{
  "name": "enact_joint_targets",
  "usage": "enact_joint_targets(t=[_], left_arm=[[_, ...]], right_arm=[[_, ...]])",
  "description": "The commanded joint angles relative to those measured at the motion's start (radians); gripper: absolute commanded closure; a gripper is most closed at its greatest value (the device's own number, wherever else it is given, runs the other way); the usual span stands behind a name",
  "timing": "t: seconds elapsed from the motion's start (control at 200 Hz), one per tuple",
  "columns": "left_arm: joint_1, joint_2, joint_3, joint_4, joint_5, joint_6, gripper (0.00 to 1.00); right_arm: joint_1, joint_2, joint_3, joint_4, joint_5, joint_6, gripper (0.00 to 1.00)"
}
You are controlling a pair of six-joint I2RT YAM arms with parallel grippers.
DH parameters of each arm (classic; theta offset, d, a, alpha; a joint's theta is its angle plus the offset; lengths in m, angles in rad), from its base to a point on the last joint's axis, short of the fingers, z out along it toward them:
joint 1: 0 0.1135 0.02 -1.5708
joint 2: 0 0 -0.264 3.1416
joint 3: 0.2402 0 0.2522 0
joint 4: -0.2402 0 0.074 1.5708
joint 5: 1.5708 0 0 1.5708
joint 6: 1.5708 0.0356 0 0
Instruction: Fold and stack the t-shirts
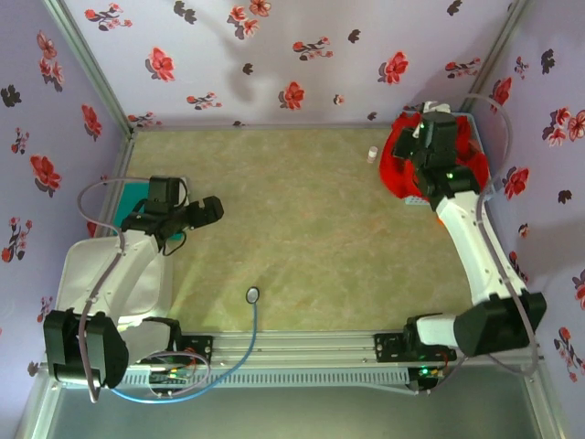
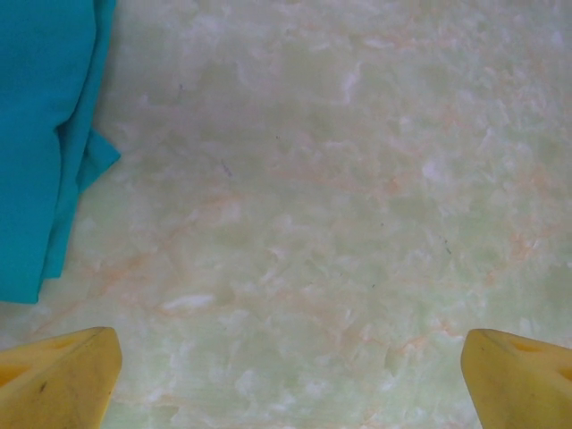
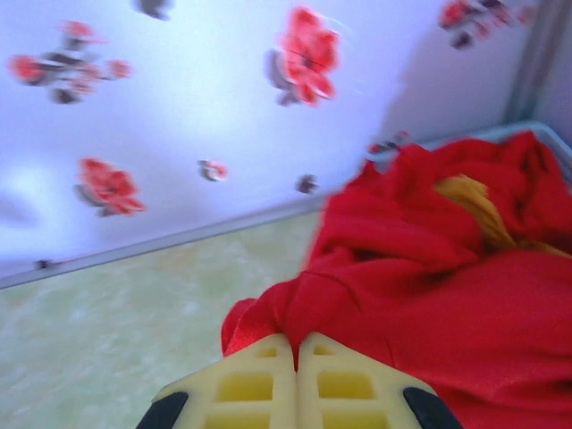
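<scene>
Right wrist view: right hand (image 3: pixel 297 340) pinches red t-shirt (image 3: pixel 429 304); left hand (image 2: pixel 288 357) hovers wide over table (image 2: pixel 313 179).

Bright, even light, soft shadows — right wrist view motion-blurred.

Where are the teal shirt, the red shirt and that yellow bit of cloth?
teal t-shirt (image 2: pixel 45 134), left wrist view, on its smooth upper part.
red t-shirt (image 3: pixel 429 304), right wrist view, on its broad near fold.
mustard-yellow t-shirt (image 3: pixel 469 197), right wrist view, on the strip peeking out among the red.
</scene>
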Motion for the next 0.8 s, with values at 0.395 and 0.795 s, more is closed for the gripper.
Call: enact_joint_targets(t=[0.395, 0.795], left_arm=[[-0.004, 0.075, 0.068, 0.027, 0.049, -0.007, 0.04], [-0.004, 0.072, 0.074, 0.014, 0.051, -0.001, 0.05]], right_arm=[[0.354, -0.178, -0.018, 0.028, -0.241, -0.278, 1.00], [0.695, -0.026, 0.103, -0.071, -0.372, -0.307, 1.00]])
